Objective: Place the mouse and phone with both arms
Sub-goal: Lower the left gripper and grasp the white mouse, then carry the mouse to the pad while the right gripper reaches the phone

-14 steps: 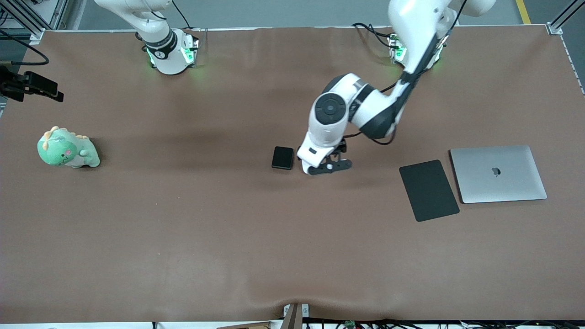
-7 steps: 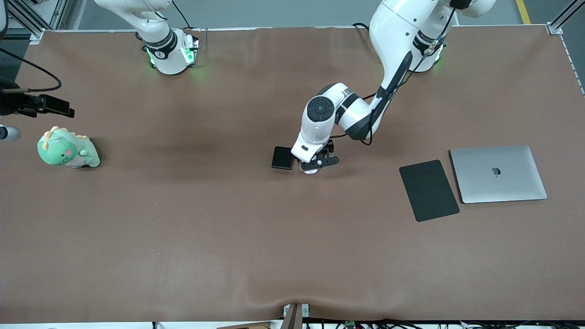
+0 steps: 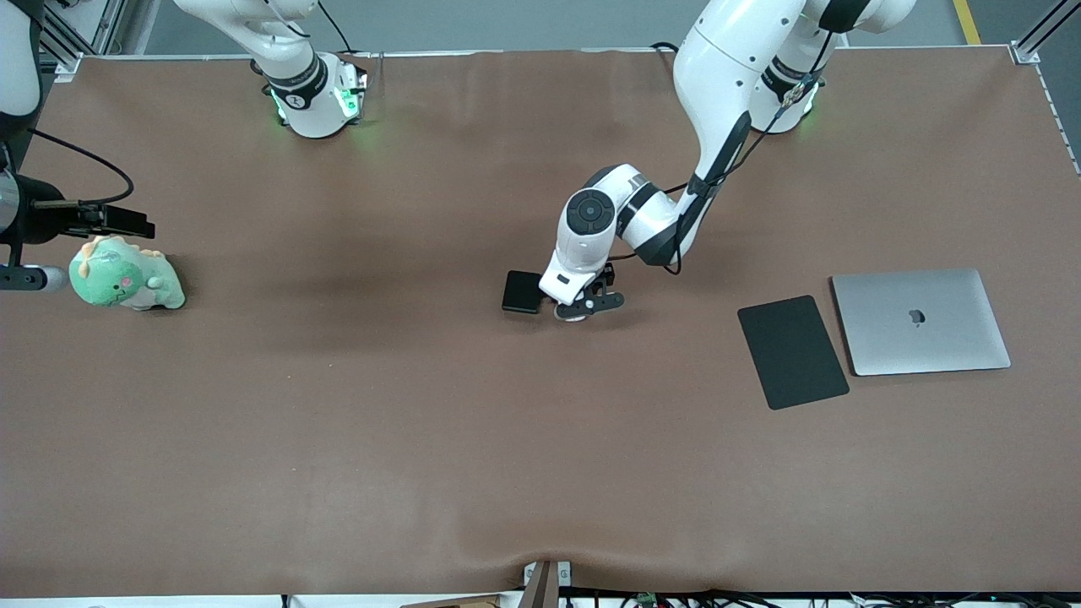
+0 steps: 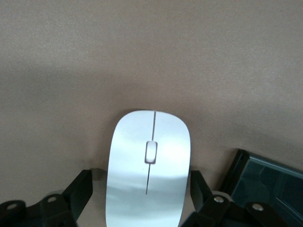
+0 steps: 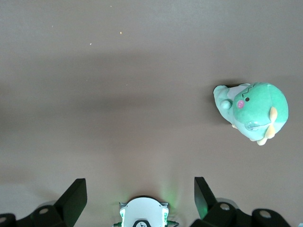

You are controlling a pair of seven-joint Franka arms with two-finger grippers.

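Beside the phone [image 3: 522,292], my left gripper [image 4: 142,189] straddles the mouse [image 4: 148,170], fingers apart to grab it; my right gripper [image 5: 138,194] waits spread over the table's end by the plush toy [image 5: 253,110].

From the front you see almost nothing of the mouse [image 3: 571,315]: the left gripper [image 3: 583,306] sits over it and only a white sliver shows beneath. In the left wrist view the mouse's [image 4: 148,169] rear end runs off the picture between the fingers [image 4: 78,191], and the phone [image 4: 267,179] just beside the claw is cut to one corner. The right gripper [image 3: 105,221] is partly cut off at the front view's edge, above the plush [image 3: 125,278].
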